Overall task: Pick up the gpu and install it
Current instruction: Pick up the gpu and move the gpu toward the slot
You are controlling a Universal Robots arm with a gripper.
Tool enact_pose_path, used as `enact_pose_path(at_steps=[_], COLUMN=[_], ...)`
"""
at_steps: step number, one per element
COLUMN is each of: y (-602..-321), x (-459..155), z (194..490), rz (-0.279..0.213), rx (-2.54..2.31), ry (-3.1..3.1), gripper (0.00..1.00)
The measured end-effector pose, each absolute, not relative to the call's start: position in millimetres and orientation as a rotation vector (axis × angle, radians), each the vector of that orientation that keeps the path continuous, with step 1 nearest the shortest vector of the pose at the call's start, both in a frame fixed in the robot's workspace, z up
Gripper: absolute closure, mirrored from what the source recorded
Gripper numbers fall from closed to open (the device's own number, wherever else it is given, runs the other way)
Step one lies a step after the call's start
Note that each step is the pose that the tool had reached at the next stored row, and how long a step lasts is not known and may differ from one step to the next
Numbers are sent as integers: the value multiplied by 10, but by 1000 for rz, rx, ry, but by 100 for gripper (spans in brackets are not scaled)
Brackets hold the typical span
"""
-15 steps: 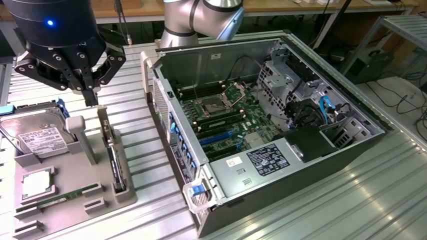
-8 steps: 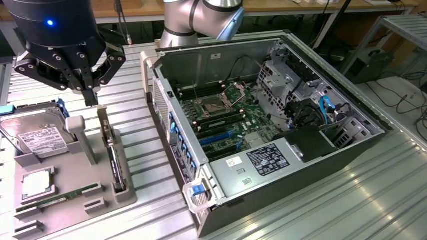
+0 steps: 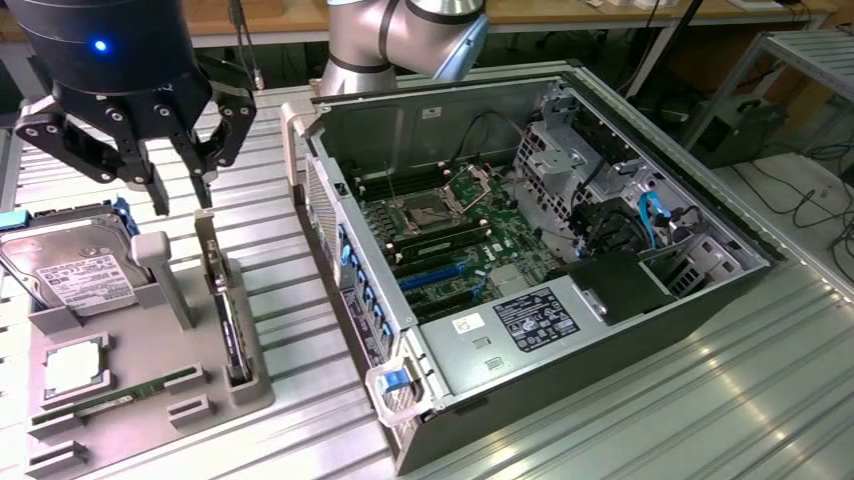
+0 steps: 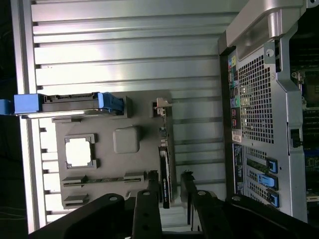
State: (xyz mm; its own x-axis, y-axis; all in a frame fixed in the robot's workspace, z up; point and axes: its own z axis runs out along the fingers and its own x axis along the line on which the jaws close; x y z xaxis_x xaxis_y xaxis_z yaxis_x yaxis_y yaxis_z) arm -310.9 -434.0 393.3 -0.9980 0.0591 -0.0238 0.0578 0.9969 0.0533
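Item 1, end effector (image 3: 180, 198): black, multi-jointed metal fingers, spread apart and gripping nothing. It hangs pointing downward from a dark cylindrical wrist above the grey fixture. In the wrist view the fingers (image 4: 149, 194) stand on either side of the card's line with a gap to each.

Item 2, gpu (image 3: 235, 340): a thin, flat rectangular card standing on edge in a narrow slot of the fixture, dark along its edge, with a silver metal bracket at one end. It lies on the side of the fixture nearest the computer case.

Item 3, fixture (image 3: 174, 350): a matte grey moulded tray with raised blocks and recesses. It also carries a silver labelled hard drive (image 3: 74, 270) with blue side tabs, a square metallic processor chip (image 3: 74, 365) and a narrow green memory stick (image 3: 120, 397).

Item 4, computer case (image 3: 534, 250): a dark metal tower lying on its side, panel off, its green motherboard exposed. Its perforated rear plate faces the fixture.

Item 5, table (image 3: 641, 400): ribbed, reflective aluminium slats.

Item 6, arm (image 3: 400, 40): smooth silver-grey tubular joints behind the case.
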Motion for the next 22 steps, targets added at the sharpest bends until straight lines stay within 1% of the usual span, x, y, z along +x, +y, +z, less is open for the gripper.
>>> enact_pose_path(at_steps=[4, 5, 8, 10, 11, 22], y=[-4340, -4340, -4340, -4340, -4340, -4349], x=[-3109, -3109, -3109, -3109, -3109, -3109], z=[3933, 3933, 3933, 3933, 3933, 3889], rz=[82, 82, 82, 82, 82, 86], rx=[91, 91, 91, 91, 91, 3], ry=[3114, 3114, 3114, 3114, 3114, 3116], gripper=[46, 46, 28, 28, 22, 22])
